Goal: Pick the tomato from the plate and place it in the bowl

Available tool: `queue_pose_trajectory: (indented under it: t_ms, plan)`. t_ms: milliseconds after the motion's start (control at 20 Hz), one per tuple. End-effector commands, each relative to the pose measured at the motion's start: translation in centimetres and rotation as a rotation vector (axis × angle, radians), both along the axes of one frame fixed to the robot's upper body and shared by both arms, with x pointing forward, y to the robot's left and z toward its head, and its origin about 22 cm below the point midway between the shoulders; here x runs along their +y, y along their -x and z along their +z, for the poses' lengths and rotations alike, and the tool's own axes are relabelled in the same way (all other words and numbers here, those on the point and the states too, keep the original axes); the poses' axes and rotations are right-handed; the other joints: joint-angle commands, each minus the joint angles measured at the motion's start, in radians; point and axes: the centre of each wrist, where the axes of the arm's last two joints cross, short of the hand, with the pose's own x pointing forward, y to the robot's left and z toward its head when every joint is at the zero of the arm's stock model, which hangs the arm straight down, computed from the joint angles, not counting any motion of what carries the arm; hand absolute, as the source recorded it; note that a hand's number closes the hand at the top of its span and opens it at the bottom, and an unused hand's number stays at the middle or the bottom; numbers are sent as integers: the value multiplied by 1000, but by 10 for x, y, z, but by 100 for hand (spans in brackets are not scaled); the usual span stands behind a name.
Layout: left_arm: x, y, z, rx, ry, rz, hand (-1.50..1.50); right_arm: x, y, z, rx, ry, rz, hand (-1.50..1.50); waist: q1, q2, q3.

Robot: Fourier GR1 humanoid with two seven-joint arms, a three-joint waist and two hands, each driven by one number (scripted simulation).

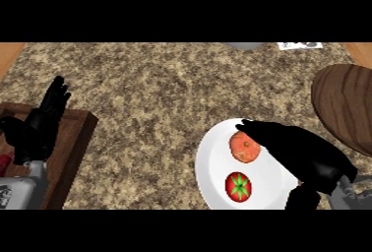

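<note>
Speckled brown desk (145,88); white plate (214,167) w/ tomato (238,186). R hand (291,145) curled over orange fruit (244,147). L hand (45,115) spread, fingers up. Wooden bowl (349,103) at right.

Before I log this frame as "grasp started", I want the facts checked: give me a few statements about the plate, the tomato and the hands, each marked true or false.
1. Two round items lie on the white plate. True: an orange-red one and a red tomato with a green star-shaped top.
2. The right hand is over the plate's right side, its fingers at the orange-red item. True.
3. The red tomato with the green top is already in the wooden bowl. False: it lies on the plate.
4. The left hand is holding the plate. False: it rests open, fingers up, at the view's left over a wooden board.
5. The bowl stands left of the plate. False: it is to the right.
</note>
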Motion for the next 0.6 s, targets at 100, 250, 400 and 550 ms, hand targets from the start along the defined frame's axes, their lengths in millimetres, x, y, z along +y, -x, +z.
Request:
queue_pose_trajectory:
  t_ms: [100,250,400,550]
  plan:
    - [18,3,-13,6,8,19,0,20,-13,-22,99,161,25,-150,-6,1,0]
    - [-11,29,7,-10,10,9,0,24,-3,-30,50,165,28,-150,-1,-4,1]
    - [13,-4,19,0,13,22,0,33,3,-23,-70,163,66,-150,-13,-2,1]
    - [18,-2,-1,-8,13,13,0,21,25,-35,-107,160,71,-150,-19,-2,1]
